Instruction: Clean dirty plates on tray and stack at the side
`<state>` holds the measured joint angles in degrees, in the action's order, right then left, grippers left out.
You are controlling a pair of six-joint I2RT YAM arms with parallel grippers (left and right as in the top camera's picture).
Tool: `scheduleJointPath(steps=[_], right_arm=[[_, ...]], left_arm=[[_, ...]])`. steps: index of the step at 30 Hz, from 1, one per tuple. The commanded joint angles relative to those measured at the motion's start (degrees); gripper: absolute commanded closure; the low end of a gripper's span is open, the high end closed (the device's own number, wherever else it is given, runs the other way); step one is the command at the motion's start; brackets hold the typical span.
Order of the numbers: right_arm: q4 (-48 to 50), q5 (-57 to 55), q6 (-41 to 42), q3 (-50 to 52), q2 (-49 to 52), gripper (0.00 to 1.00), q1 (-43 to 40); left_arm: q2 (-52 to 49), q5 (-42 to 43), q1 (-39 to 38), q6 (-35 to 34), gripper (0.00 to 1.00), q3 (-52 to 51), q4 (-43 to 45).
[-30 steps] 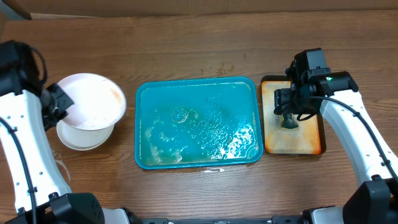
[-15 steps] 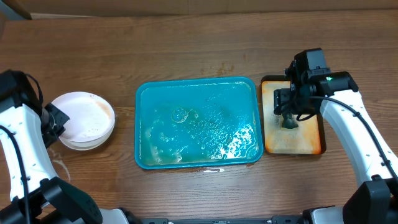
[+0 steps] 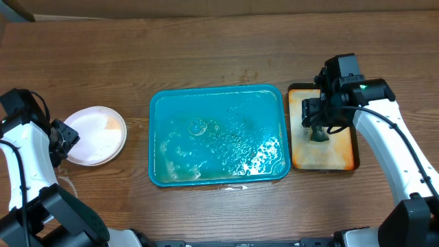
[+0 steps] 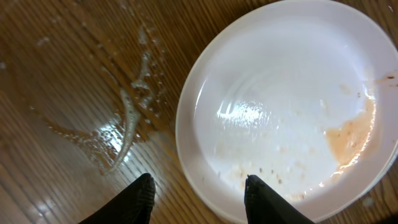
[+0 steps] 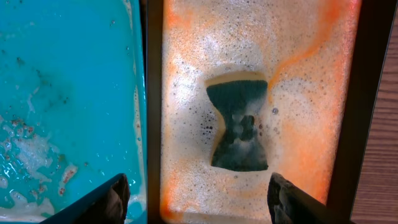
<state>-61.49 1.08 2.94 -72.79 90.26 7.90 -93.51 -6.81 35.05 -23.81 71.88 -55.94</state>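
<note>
CHANGE: the plate point(image 3: 96, 134), lifted and tipped a second ago, now lies flat, face up, at the left of the bench point(image 3: 206, 48) | left gripper point(image 4: 205, 202) has let go, its fingers apart at the rim | right gripper point(image 5: 199, 205): fingers apart above the sponge point(image 5: 237, 121) | COUNT: two plates, one stacked on the other, one blue tray point(image 3: 206, 158), one orange tray point(image 3: 343, 154), one sponge | blue tray: in the middle of the bench, long side left to right
</note>
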Motion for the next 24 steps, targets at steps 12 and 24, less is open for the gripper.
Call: scheduleJointPath(steps=[12,24], right_arm=[[5.2,10.2,0.0,-0.8,-1.9,0.09,-0.3],[0.0,10.6,3.3,-0.8,-1.9,0.0,-4.5]], left_arm=[[8.2,25.9,-8.3,17.3,0.3,1.3,-3.6],[10.7,20.3,-21.5,22.3,0.0,0.9,-29.0]])
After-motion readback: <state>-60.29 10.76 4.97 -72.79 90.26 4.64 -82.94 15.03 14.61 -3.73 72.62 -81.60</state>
